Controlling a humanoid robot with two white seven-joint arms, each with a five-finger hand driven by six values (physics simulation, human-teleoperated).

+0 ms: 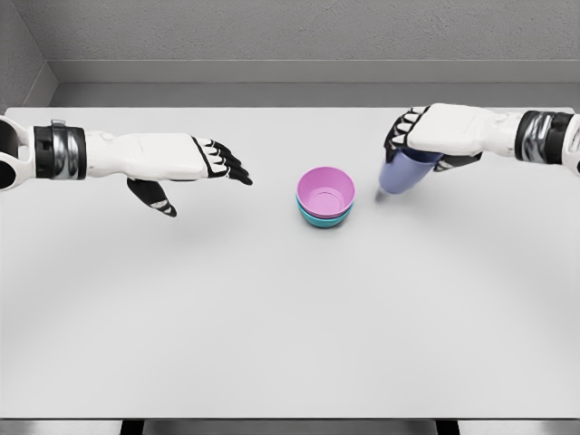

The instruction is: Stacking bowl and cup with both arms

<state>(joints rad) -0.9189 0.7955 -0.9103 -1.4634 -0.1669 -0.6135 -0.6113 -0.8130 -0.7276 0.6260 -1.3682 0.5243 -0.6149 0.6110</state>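
Note:
A pink bowl (pixel 325 192) sits nested in a teal bowl (pixel 323 219) near the middle of the white table (pixel 272 317). To its right, a blue-violet cup (pixel 402 173) hangs tilted above the table, with my right hand (pixel 419 136) shut on its upper part. The cup is apart from the bowls, a short way to their right. My left hand (pixel 201 172) hovers left of the bowls, fingers stretched out and thumb down, holding nothing.
A grey wall runs behind the table's far edge (pixel 290 109). The table's front edge (pixel 290 419) lies at the bottom of the view.

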